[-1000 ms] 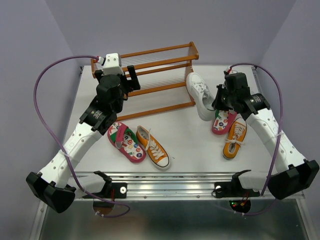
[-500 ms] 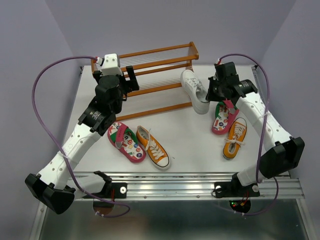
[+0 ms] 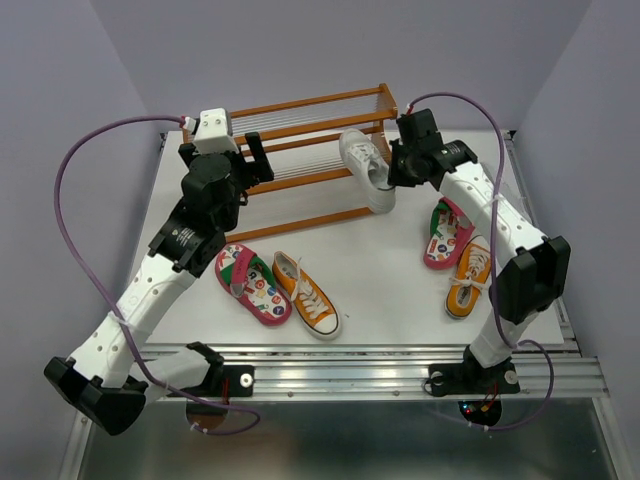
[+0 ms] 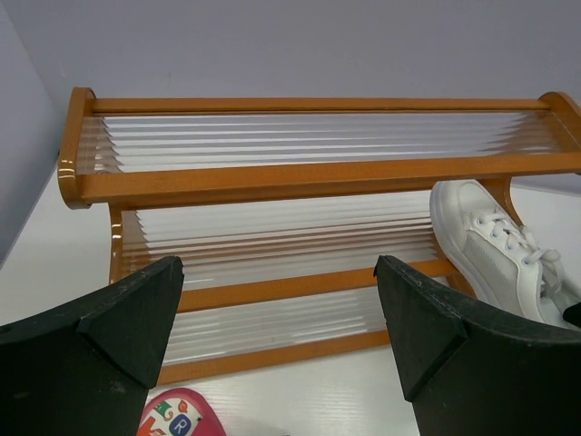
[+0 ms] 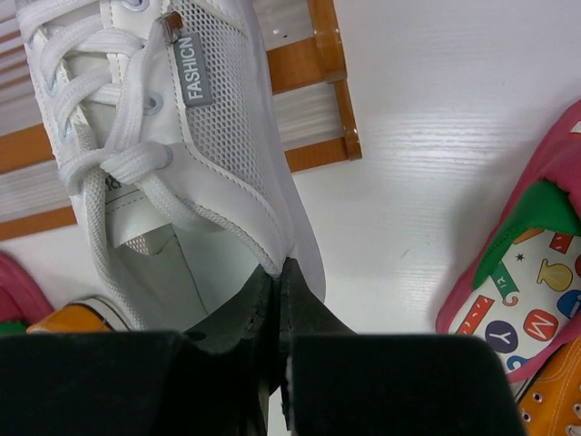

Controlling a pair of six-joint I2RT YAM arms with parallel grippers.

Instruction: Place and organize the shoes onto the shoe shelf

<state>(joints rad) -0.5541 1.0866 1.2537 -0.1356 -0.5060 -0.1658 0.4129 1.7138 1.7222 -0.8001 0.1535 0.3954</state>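
Right, writing first. The white sneaker (image 5: 182, 136) has a small grey tab by the laces that reads "FASHCN", as near as I can make it out. The pink shoe's (image 5: 536, 272) insole is printed with coloured stickers; the letters Y and M show among them. The other pink shoe (image 4: 177, 420) shows an R.

Count on view: five shoes.
- One white sneaker (image 3: 368, 170).
- Two pink: one (image 3: 253, 284) on the left of the desk (image 3: 380, 270), one (image 3: 446, 235) on the right.
- Two orange, white-laced: one (image 3: 306, 293) against the left pink shoe, one (image 3: 469, 277) just beside the right pink one.
- One shoe shelf (image 3: 320, 220), two tiers, pale rods, nothing lying on the rods.

The right gripper (image 3: 392, 170) has its jaws pinched tight on the rim of the white sneaker's opening. It holds the sneaker at the shelf's right end, toe over the lower rods. Whether the sole rests on them, I cannot tell.

The left gripper (image 4: 277, 272) faces the front of the shelf (image 4: 318, 177), jaws spread wide with nothing between them.
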